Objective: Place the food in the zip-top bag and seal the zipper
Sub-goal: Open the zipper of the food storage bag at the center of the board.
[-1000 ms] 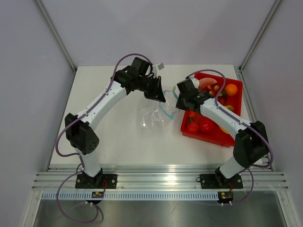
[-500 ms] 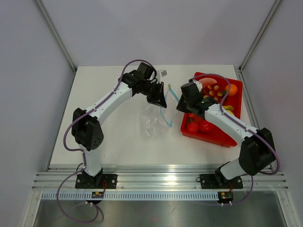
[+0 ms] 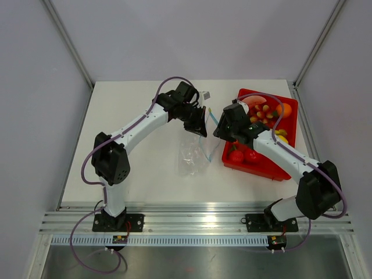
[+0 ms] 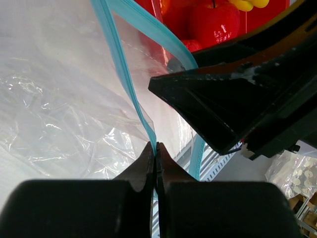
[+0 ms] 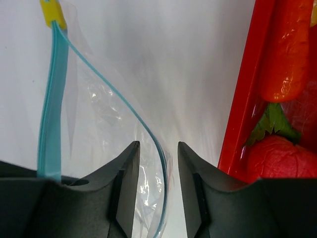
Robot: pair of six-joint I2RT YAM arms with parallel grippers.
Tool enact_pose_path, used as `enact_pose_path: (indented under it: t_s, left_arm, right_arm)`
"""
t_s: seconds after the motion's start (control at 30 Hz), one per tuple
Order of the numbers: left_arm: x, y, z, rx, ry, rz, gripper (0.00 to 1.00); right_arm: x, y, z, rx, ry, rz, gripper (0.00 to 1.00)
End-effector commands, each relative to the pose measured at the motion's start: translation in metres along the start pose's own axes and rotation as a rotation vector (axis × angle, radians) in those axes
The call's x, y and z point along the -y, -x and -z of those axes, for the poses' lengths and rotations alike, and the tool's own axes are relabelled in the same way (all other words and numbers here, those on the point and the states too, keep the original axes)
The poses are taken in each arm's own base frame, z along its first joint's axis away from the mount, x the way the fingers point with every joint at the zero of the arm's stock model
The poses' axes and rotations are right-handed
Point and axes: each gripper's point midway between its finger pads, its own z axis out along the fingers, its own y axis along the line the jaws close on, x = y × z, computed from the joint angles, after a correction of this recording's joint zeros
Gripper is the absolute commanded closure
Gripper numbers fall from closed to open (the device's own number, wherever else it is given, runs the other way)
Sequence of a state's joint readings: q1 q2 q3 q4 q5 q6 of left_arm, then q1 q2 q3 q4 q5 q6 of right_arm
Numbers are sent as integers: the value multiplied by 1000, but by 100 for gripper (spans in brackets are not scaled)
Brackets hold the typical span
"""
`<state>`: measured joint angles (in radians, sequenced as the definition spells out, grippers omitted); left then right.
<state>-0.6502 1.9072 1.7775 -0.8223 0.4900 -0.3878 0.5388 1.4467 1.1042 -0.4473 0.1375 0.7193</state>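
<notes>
Left gripper (image 4: 156, 148): pinching the zipper (image 4: 125, 74).
Right gripper (image 5: 158, 148): spread, zipper strip between jaws, contact unclear.
Zip-top bag (image 3: 192, 158): left of tray (image 3: 256, 167).

Food (image 3: 264, 110) in tray (image 3: 261, 170) partly hidden under right arm (image 3: 279, 150); carrot (image 5: 285, 49) cut off.

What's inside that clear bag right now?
Nothing shows inside the bag, only white table through it. The food sits in the tray. The right arm covers part of it.
</notes>
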Motion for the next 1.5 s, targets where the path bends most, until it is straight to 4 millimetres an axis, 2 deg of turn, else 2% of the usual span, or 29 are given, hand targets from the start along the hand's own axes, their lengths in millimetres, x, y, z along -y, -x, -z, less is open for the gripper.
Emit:
enact_pose_path:
  t_s: [0.0, 0.1, 0.27, 0.37, 0.43, 0.5, 0.53, 0.57, 0.77, 0.9, 1.0, 1.2, 1.3, 1.4, 1.43, 1.47]
  left_arm:
    - [2, 6, 4, 31, 10, -35, 100]
    - [3, 5, 4, 35, 4, -37, 100]
    - [4, 4, 4, 35, -1, -32, 100]
    - [5, 4, 5, 37, -3, -31, 100]
    - [6, 3, 5, 35, -7, -32, 100]
    - [7, 4, 6, 37, -12, -34, 100]
    - [8, 5, 7, 41, -15, -36, 100]
    - [9, 5, 7, 41, -17, -35, 100]
    - [18, 7, 17, 60, -41, -50, 100]
    - [32, 8, 28, 69, -91, -67, 100]
    - [37, 9, 31, 72, -111, -72, 100]
    - [51, 10, 42, 88, -165, -81, 100]
    - [57, 10, 46, 95, -185, -88, 100]
    - [61, 11, 50, 98, -200, -91, 100]
    - [61, 11, 50, 99, -202, -92, 100]
    - [61, 10, 51, 95, -199, -95, 100]
  right_arm:
    - [-21, 17, 31, 69, 79, -2, 56]
    - [-30, 25, 46, 96, 104, 13, 57]
    - [-38, 25, 60, 108, 111, 33, 57]
    - [-45, 25, 66, 113, 135, 36, 62]
    - [-55, 21, 68, 105, 165, 46, 72]
    - [-61, 16, 64, 88, 179, 55, 83]
    - [-64, 10, 58, 63, 186, 54, 92]
    - [-64, 7, 54, 52, 186, 51, 94]
    - [-61, -21, 20, -29, 192, 10, 98]
    - [-61, -36, 2, -74, 214, -20, 100]
    - [-67, -35, -1, -72, 271, -47, 99]
    - [-54, -45, -14, -120, 244, -102, 100]
    - [-40, -48, -21, -122, 170, -113, 99]
    - [-24, -40, -27, -83, 56, -120, 98]
    - [-1, -42, -31, -72, -65, -118, 98]
    - [5, -39, -30, -63, -108, -113, 96]
